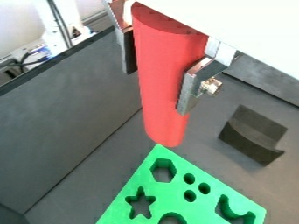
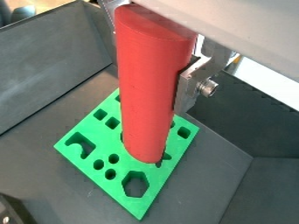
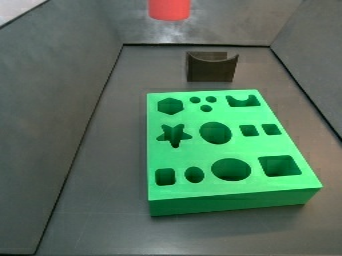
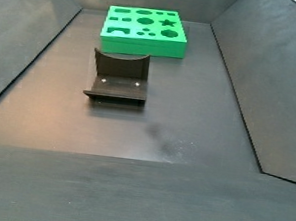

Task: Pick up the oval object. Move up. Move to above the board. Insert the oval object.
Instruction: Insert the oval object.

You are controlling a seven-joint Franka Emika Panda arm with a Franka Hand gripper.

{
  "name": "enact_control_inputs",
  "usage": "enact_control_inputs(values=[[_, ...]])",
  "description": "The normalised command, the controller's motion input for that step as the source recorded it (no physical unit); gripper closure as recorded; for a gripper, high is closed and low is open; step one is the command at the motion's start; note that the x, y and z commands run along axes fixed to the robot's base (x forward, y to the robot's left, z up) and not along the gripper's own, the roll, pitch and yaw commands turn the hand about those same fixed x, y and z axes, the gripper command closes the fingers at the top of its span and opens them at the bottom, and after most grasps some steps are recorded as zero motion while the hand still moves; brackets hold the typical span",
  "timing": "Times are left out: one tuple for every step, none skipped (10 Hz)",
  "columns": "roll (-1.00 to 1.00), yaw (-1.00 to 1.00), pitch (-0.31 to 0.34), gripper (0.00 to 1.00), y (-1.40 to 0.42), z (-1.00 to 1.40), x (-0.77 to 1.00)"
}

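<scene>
Tool (image 2: 187,70) clamped on smooth matte red-coral oval object (image 2: 149,87), held upright above bright green board (image 2: 87,140) with star, hexagon, circle cut-outs, dark notched fixture (image 3: 211,66) beside on grey bench (image 4: 176,126)

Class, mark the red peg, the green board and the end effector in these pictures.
red peg (image 2: 149,92): a wrist view, mid-length of its side.
green board (image 3: 274,187): a side view, bare top near a corner.
end effector (image 1: 159,63): a wrist view, midway between fingertips.
</scene>
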Motion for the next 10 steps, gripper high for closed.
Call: enact_control_inputs(values=[[0.00, 0.00, 0.000, 1.00, -0.03, 0.00, 0.00], [0.00, 0.00, 0.000, 1.00, -0.08, 0.00, 0.00], [0.00, 0.00, 0.000, 1.00, -0.11, -0.01, 0.00], [0.00, 0.00, -0.024, 1.00, -0.19, -0.12, 0.00], [0.03, 0.11, -0.020, 1.00, -0.37, -0.24, 0.00], [0.03, 0.16, -0.034, 1.00, -0.47, -0.22, 0.00], [0.04, 0.20, -0.021, 1.00, -0.49, -0.19, 0.00], [0.01, 0.20, 0.000, 1.00, -0.46, -0.17, 0.06], [0.00, 0.22, 0.000, 1.00, -0.43, -0.19, 0.11], [0.00, 0.27, 0.000, 1.00, -0.40, -0.21, 0.23]])
